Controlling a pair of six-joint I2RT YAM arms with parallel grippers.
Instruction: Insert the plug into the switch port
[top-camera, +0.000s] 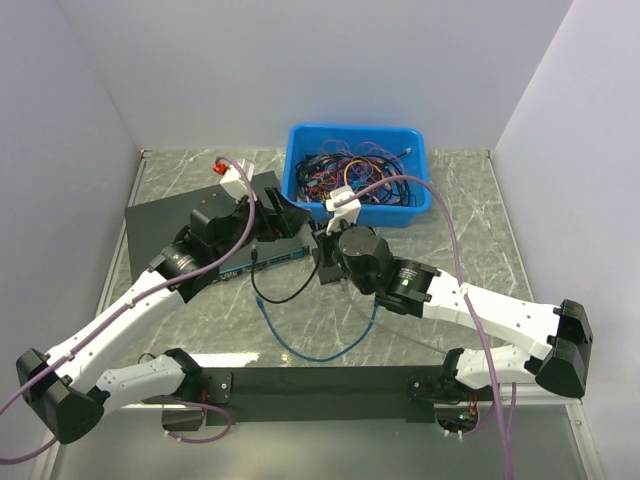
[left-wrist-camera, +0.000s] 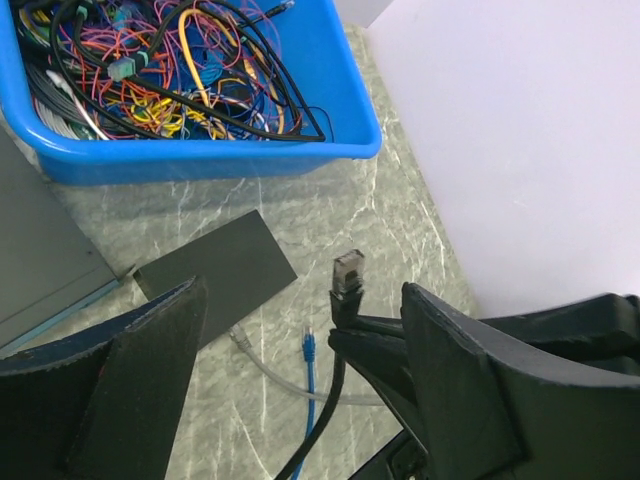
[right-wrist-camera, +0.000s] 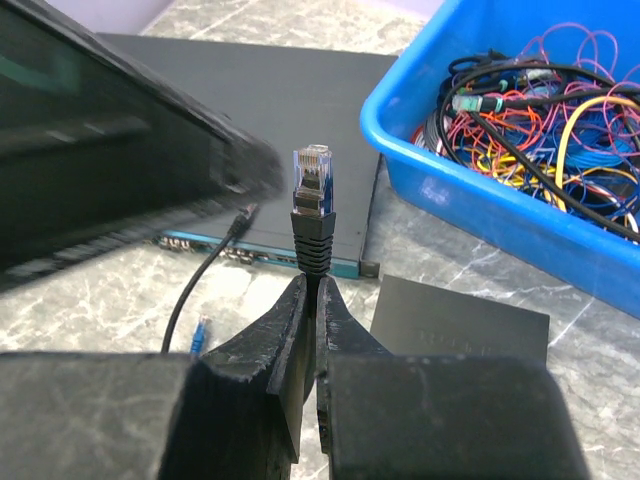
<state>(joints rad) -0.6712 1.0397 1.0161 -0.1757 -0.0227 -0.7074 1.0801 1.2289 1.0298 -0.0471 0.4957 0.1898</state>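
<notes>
Black-booted connector clenched upright in right claw, gripped at boot so tip is free, I judge. Blue cable's plug lies loose on bench, below-left of that claw. Left claw released, wide. Switch box behind and left of right claw; port row visible.

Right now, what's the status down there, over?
Left gripper open, empty. Right gripper shut on black cable's connector. Blue cable's plug loose on table. Large black switch: port row visible.

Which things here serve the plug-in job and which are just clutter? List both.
Job: black cable's plug; large black switch; right gripper, shut on black cable's plug.
Clutter: blue bin of cables; small black box; loose blue cable.
</notes>
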